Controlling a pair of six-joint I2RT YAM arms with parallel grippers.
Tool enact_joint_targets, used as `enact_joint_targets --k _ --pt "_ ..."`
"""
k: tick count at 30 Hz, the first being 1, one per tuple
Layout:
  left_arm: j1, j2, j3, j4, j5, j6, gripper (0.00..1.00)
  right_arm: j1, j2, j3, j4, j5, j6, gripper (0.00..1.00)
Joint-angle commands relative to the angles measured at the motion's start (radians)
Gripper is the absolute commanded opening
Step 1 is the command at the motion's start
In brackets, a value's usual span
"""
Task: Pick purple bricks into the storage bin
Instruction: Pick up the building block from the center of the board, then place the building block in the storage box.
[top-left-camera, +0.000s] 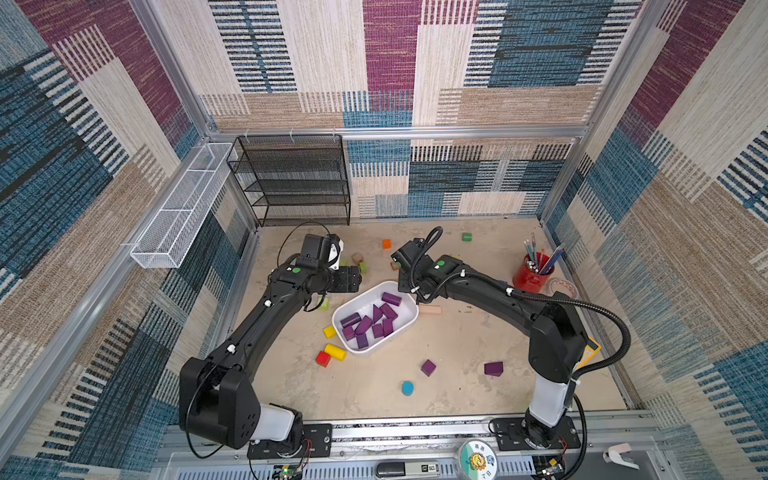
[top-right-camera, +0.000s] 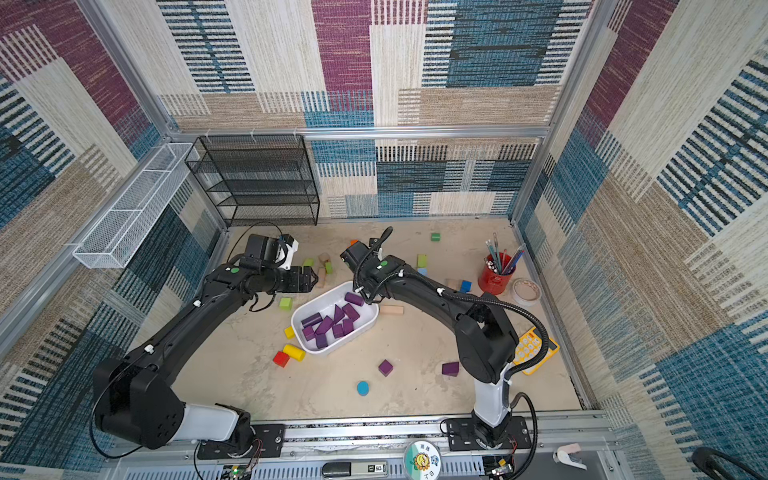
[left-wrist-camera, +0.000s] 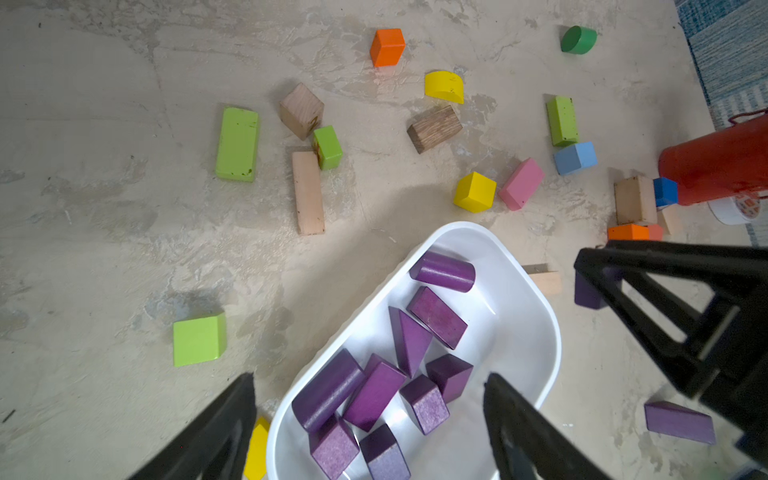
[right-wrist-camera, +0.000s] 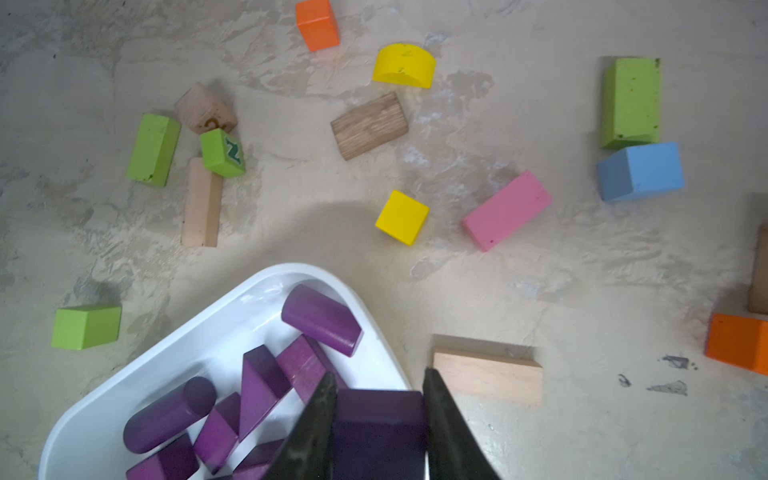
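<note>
Between the fingers of the right claw (right-wrist-camera: 380, 382), in the right wrist view, a dark purple brick (right-wrist-camera: 378, 432) is pinched on two opposite sides, one flat face turned toward the camera. Just past the fingertips lies a rounded end of the storage bin (right-wrist-camera: 232, 299), its long axis slanting away from the claw. The purple bricks (right-wrist-camera: 170, 415) inside point every way: the cylinder (right-wrist-camera: 320, 320) nearest the claw lies crosswise to the bin, and a wedge (right-wrist-camera: 259, 382) lies roughly along it.

From the left wrist, the left claw (left-wrist-camera: 370, 378) gapes wide and empty, one finger over the bin's inside, its partner out over the table (left-wrist-camera: 104, 249). Nine bricks lie in the bin ahead of and between these fingers. Off to one side the right claw hangs with its brick close by the bin's rim. I cannot tell whether the brick is above the rim or just outside it.

In both top views the bin lies between the two claws, its long axis running near-left to far-right. The left arm slopes up from the rail (top-left-camera: 415, 432), then bends at the wrist so its claw aims toward the bin. The right arm stands up, folds at the elbow and stretches leftward, wrist tipped down at the bin's far end, fingers hidden beneath it. Two loose purple bricks (top-left-camera: 428, 367) rest on the table well apart from both claws.
</note>
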Motion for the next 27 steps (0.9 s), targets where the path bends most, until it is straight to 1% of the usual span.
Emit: enact_joint_targets --k 1,10,20,27 --pt "0.013 0.005 0.006 -0.001 0.008 0.0 0.88 0.025 0.028 0.021 -0.001 -0.011 -0.003 0.33" --pt "0.054 0.003 0.008 -0.007 0.011 -0.012 0.88 0.078 0.153 0.112 0.015 -0.049 -0.011 0.33" --pt "0.081 0.003 0.008 -0.006 0.034 -0.02 0.88 0.081 0.279 0.164 0.038 -0.066 -0.026 0.33" --pt "0.081 0.005 0.01 -0.006 0.042 -0.019 0.89 0.081 0.31 0.165 0.035 -0.053 -0.03 0.33"
